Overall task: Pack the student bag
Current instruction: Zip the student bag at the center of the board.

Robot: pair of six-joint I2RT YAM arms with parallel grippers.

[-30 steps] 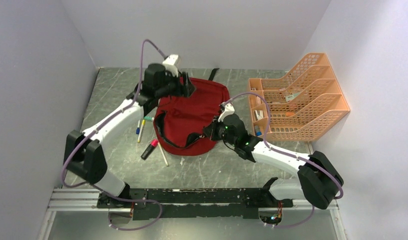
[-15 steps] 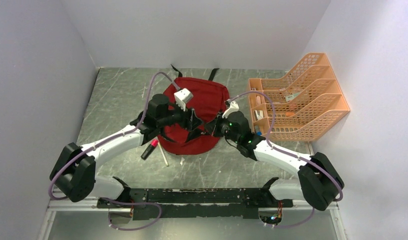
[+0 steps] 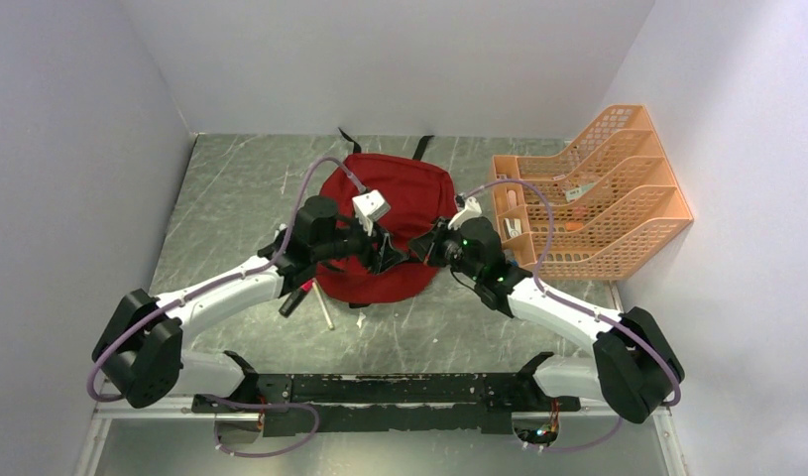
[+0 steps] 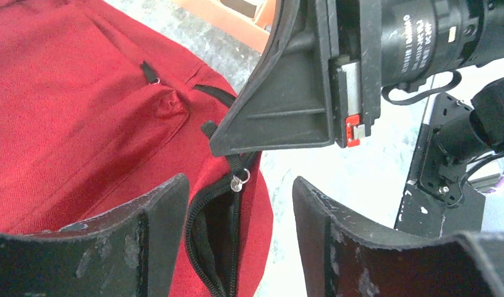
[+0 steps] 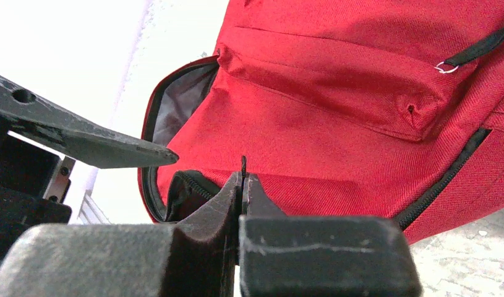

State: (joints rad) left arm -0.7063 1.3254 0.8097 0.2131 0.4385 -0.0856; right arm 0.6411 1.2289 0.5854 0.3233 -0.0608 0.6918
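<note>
The student bag (image 3: 404, 193) is lying flat at mid-table (image 3: 231, 198), just left of the orange organizer (image 3: 598, 198). In the top view both grippers are covering parts of its middle and sides. The right gripper (image 5: 242, 180) is pressing its fingers together on a thin black tab (image 5: 243, 162) at the bag's open zipper; most of the tab is hidden between the pads. The left gripper (image 4: 238, 185) is holding its fingers apart, gripping nothing and straddling the zipper mouth. A pink-capped marker (image 3: 298, 295) is showing partly beneath the left arm.
</note>
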